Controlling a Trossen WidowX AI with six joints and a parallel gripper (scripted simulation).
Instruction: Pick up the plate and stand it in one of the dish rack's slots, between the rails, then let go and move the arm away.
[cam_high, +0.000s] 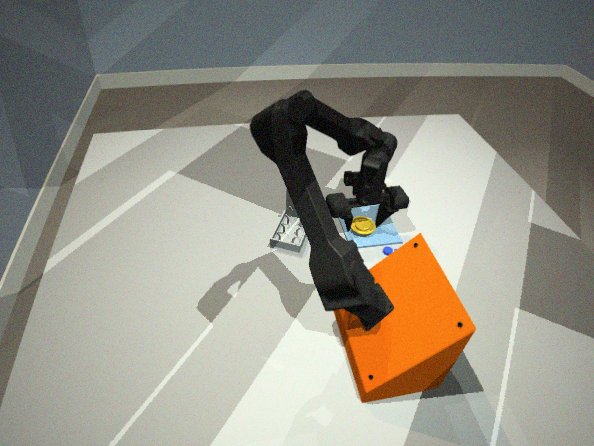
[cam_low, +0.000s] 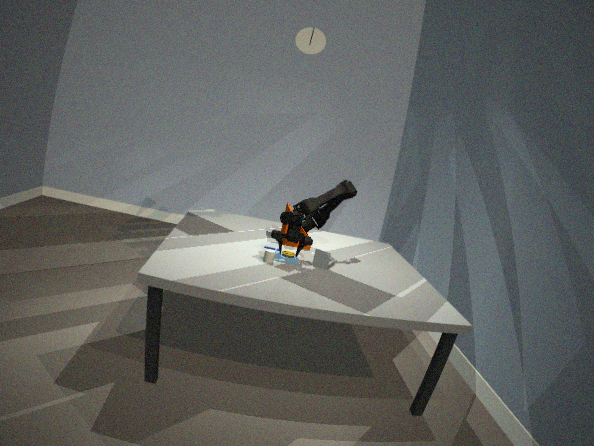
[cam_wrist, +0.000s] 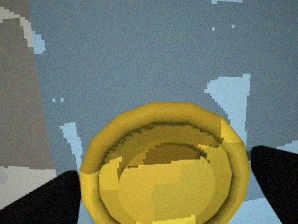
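The black, angular arm (cam_high: 320, 215) (cam_low: 325, 200) has dark, tapered fingers (cam_high: 364, 223) (cam_low: 290, 252).
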